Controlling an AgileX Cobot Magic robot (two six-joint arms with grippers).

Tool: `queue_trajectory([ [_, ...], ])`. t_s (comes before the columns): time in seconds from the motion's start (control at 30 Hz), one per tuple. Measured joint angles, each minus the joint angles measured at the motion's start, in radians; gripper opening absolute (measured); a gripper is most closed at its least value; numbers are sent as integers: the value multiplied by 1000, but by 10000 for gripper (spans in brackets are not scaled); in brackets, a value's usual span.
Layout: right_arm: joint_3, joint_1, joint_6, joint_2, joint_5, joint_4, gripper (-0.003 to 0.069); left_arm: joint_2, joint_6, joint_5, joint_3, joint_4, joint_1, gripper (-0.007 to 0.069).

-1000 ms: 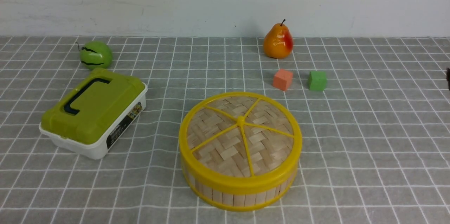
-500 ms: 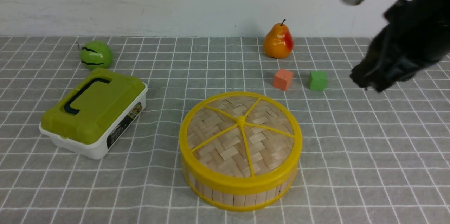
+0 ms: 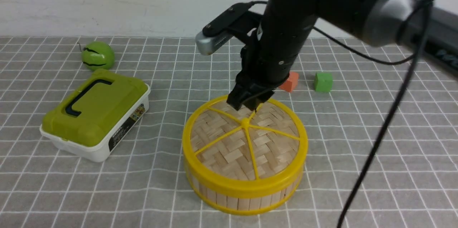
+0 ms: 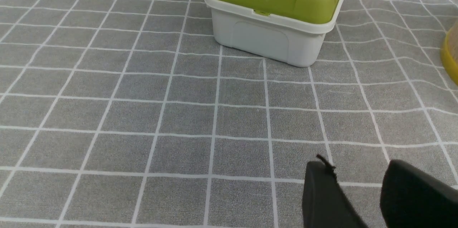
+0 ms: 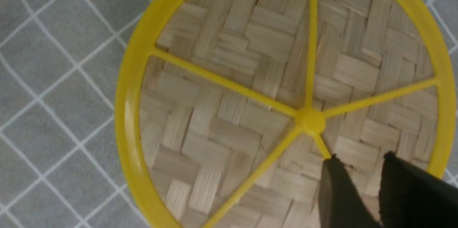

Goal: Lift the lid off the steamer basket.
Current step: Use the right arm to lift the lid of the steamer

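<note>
— What's the surface?
— Grey checked cloth (image 3: 357, 149). The steamer basket (image 3: 247, 195) stands near, the lid (image 3: 229, 149) on it, with a white wall (image 3: 107, 2) behind.
— Jaws?
— The right gripper (image 3: 248, 107) hovers over the lid, slightly parted, empty. The left gripper (image 4: 357, 199) is likewise parted and empty.

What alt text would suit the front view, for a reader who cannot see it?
The right claw, jaws slightly apart, is close over the lid of the yellow-rimmed bamboo basket, just behind its knob. A green-topped box and a green ball lie to the left; two cubes lie behind.
</note>
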Motion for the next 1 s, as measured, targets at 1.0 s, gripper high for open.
queue_trajectory([
  [1.0,-79,4,119,156,0,0,292,0,0,0,0,0,0,239],
])
